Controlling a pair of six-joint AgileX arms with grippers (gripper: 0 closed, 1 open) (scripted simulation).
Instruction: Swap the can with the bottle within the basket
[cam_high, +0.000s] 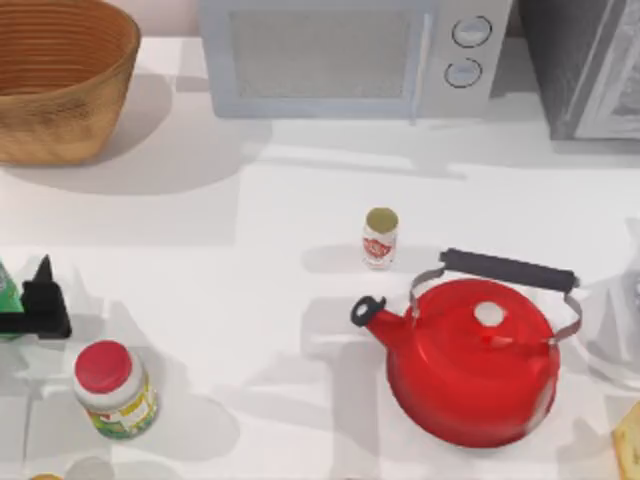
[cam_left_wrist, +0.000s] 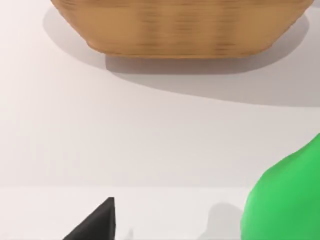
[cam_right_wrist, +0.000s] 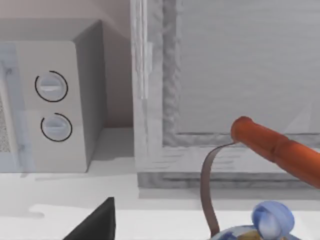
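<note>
Green bottle at table's 9 o'clock edge, left gripper beside it; right gripper state: cannot tell. Risk: bottle slips, clips wicker basket rim at 11 o'clock; can untouched.

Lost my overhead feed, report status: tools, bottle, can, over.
Left tool at table's left edge, bottle beside it. Can upright mid-table beside red kettle. Basket at far left, path open.
</note>
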